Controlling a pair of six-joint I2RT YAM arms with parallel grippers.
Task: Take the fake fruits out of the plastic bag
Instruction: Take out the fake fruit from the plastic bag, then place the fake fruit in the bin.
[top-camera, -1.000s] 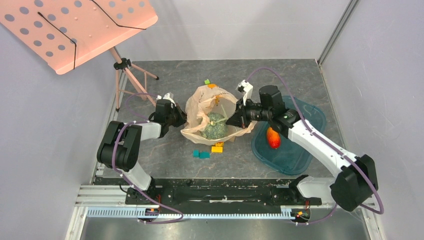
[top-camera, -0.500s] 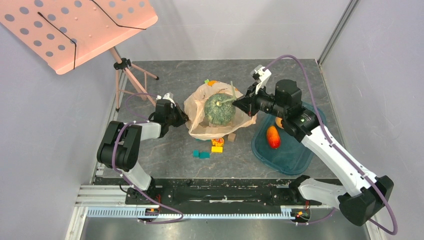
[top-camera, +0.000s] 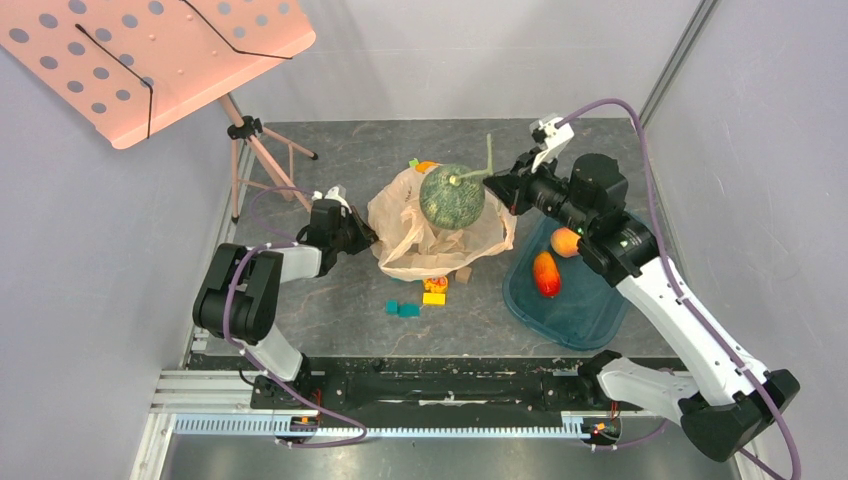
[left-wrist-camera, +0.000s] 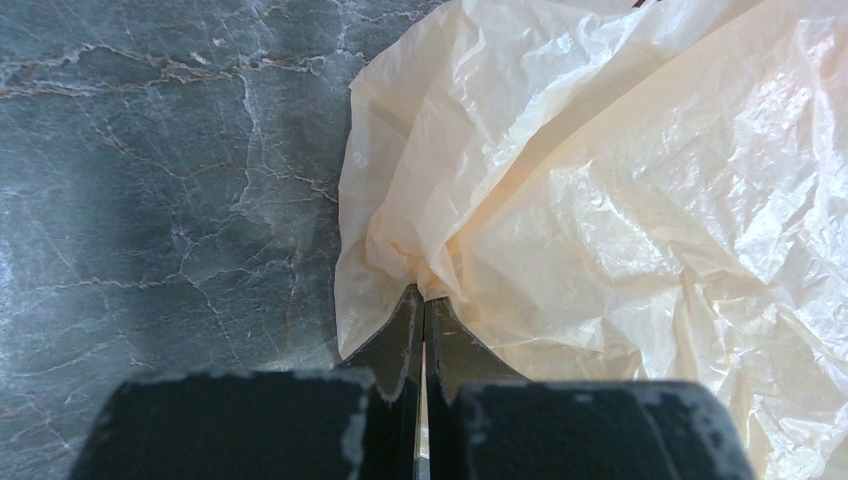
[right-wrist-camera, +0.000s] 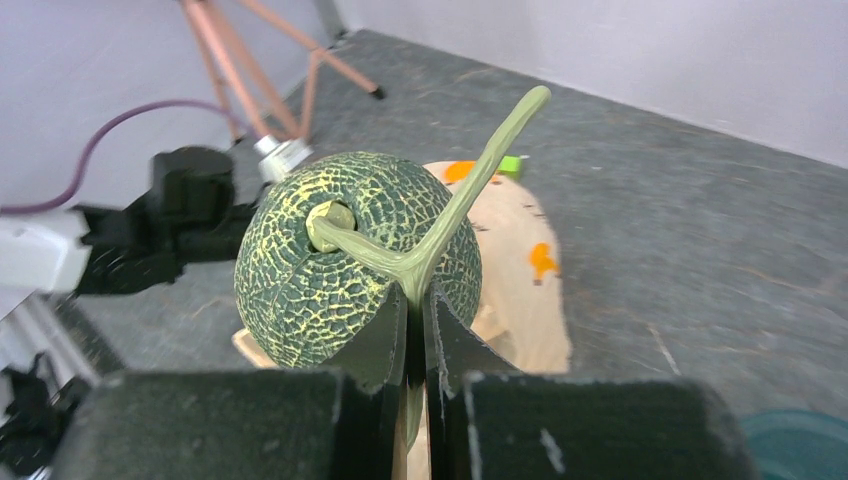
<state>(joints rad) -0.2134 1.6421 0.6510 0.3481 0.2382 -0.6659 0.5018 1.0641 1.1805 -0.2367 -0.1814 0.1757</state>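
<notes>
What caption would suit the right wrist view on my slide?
Right pincer grips the netted green melon by its stem, over the peach bag.

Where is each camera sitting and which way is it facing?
Top external: above and behind the bases, looking down on the table; left arm and right arm show.
Left wrist: behind the left gripper, whose fingers pinch a fold of the plastic bag ahead.
Right wrist: behind the right gripper, which pinches the stem of the green fake fruit; left arm beyond.
Shared: top and right wrist both show fruit, bag, left arm.
</notes>
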